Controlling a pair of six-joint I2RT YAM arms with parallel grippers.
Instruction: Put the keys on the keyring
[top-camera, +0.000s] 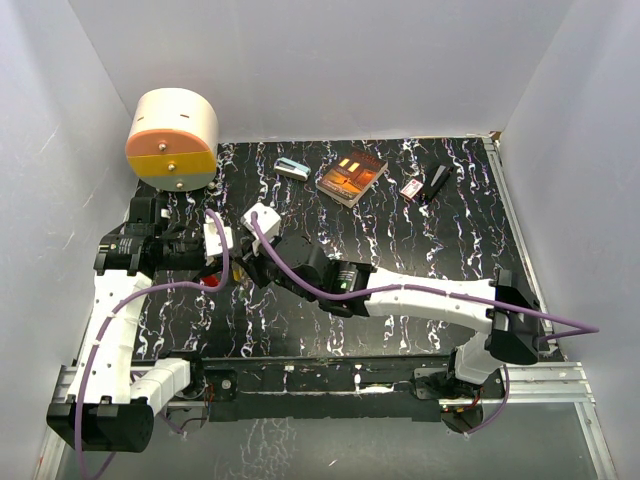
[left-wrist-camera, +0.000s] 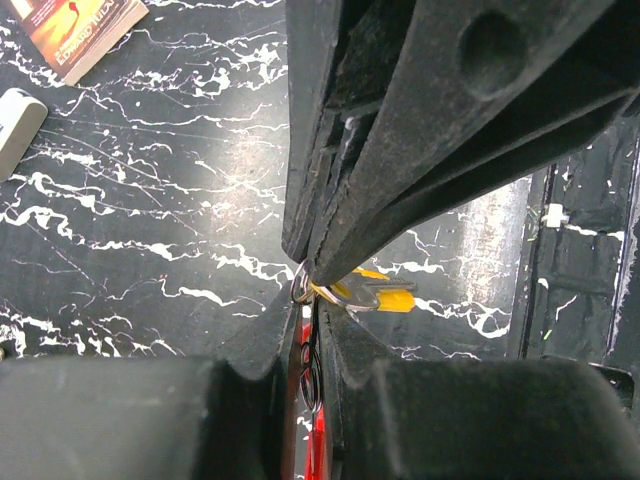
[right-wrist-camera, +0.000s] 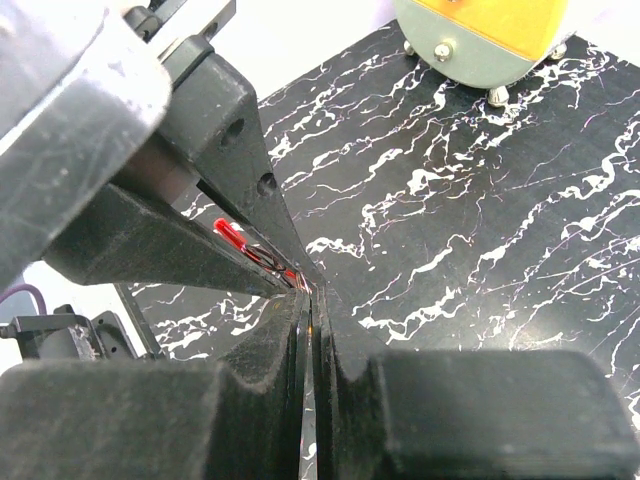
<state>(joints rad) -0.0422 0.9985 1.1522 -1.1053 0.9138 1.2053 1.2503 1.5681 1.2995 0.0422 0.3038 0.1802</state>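
Threading in progress, judged unfinished. Left pincer (left-wrist-camera: 305, 335) clamped on red key (right-wrist-camera: 232, 235). Right pincer (right-wrist-camera: 310, 300) pinched shut on keyring (left-wrist-camera: 300, 290), where yellow key (left-wrist-camera: 385, 297) hangs, apparently threaded. All held above tabletop (top-camera: 420, 250), left of and nearer than book (top-camera: 351, 176). Count: keyring 1, keys seen 2; green and pink not visible.

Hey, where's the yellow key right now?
Left wrist view, just right of centre: the yellow key pokes out rightward where the left fingers and right fingers meet, above the black marbled table.
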